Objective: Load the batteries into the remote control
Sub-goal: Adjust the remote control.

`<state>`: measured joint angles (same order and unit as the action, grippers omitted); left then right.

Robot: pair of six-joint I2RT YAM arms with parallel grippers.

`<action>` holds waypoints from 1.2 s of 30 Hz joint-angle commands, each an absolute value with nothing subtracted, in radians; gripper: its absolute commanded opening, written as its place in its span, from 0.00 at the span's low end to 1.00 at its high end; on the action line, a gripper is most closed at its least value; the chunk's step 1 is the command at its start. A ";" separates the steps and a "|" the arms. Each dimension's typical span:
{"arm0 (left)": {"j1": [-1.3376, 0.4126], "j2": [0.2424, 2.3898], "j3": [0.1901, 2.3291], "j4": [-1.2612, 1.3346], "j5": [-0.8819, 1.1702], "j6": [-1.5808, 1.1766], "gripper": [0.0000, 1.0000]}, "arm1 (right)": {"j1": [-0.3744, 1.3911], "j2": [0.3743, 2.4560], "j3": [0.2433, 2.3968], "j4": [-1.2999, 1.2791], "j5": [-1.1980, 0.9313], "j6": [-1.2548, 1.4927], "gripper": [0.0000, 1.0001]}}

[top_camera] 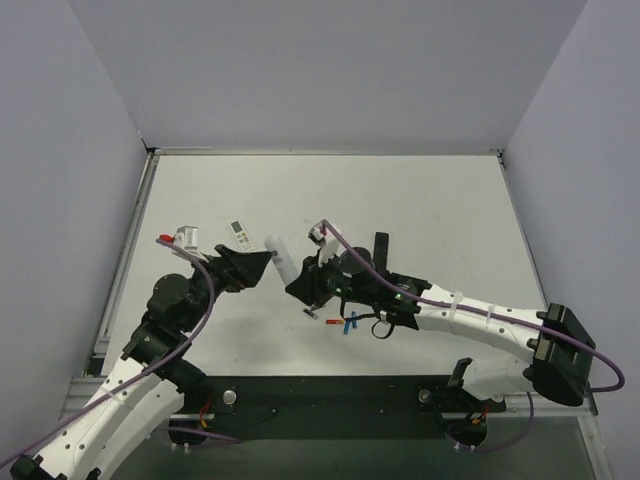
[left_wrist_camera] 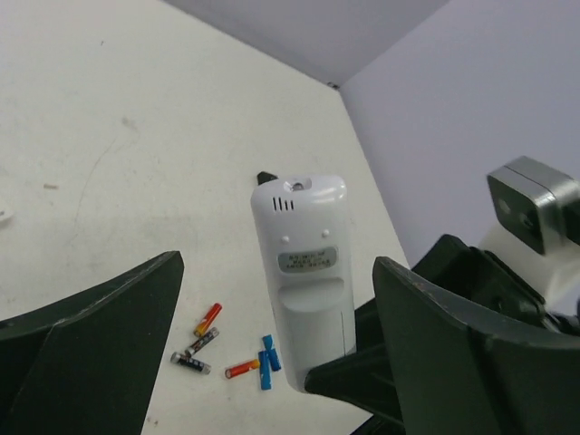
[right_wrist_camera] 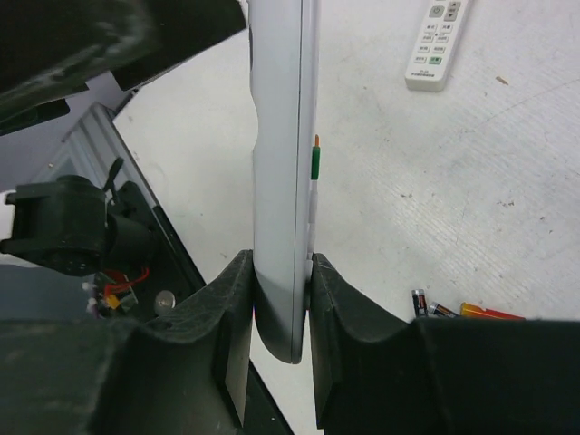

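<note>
you'll find no writing you can read here: the remote control (left_wrist_camera: 304, 272) shows its plain back to the left wrist camera, with a small grey label whose print is too fine to make out, and the second white remote (right_wrist_camera: 435, 41) lying flat on the table (top_camera: 420, 200) has rows of buttons with lettering just as blurred. your right gripper (right_wrist_camera: 282, 299) is clamped on the lower end of the remote control, holding it upright and off the table, so that end is hidden between the dark fingers (right_wrist_camera: 227, 317). your left gripper (top_camera: 252, 268) stands wide, its fingers (left_wrist_camera: 100, 335) on either side of the remote control and clear of it. the batteries (left_wrist_camera: 265, 364) lie crossed on the table below, just beside the red cells (left_wrist_camera: 208, 319) and the dark cells (left_wrist_camera: 192, 362); their markings can't be read. in the right wrist view the dark and red cells are half cut off behind a finger.
</note>
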<state>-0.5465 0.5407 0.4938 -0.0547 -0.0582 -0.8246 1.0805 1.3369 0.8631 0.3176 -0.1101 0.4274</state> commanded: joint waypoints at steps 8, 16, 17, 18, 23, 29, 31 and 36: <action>-0.531 0.464 0.330 0.546 0.205 -0.825 0.97 | 0.928 1.178 0.710 0.739 -0.540 0.672 0.00; -0.529 0.637 0.336 0.843 0.296 -0.905 0.97 | 0.881 1.219 0.695 0.992 -0.722 0.825 0.00; -0.529 0.653 0.339 0.865 0.299 -0.917 0.98 | 0.882 1.224 0.696 1.000 -0.733 0.831 0.01; -0.529 0.661 0.347 0.864 0.302 -0.917 0.97 | 0.881 1.227 0.698 1.012 -0.745 0.834 0.01; -0.528 0.696 0.364 0.899 0.318 -0.937 0.86 | 0.882 1.244 0.703 1.023 -0.778 0.839 0.01; -0.512 0.706 0.379 0.891 0.350 -0.968 0.77 | 0.879 1.252 0.699 1.031 -0.807 0.841 0.02; -0.500 0.703 0.377 0.888 0.365 -0.991 0.76 | 0.876 1.253 0.699 1.029 -0.816 0.842 0.02; -0.453 0.703 0.376 0.885 0.416 -1.040 0.69 | 0.870 1.259 0.692 1.042 -0.825 0.856 0.02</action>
